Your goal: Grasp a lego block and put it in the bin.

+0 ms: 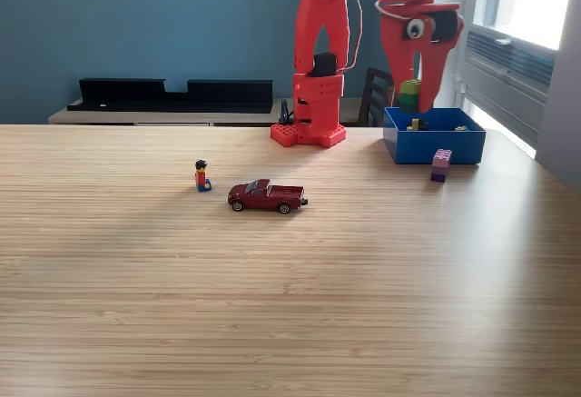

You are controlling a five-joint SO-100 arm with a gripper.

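**Block held over the blue bin**

The red arm (320,61) stands tall at the back of the wooden worktop (272,297), its hand (413,97) pointing down over the left end of the bin (434,145) as the exterior view shows it. The hand is closed on a stacked lego block (410,95), yellow-green on top and darker green below, which hangs just above the bin's rim and partly hidden by the fingers. Inside the bin lie a few small pieces, too small to name with certainty, though one looks yellow and dark. A purple and pink block (440,165) stands on the worktop just in front of the bin's front wall. Well apart, toward the middle of the worktop, a dark red toy pickup (266,196) sits beside a small toy figure (201,176).
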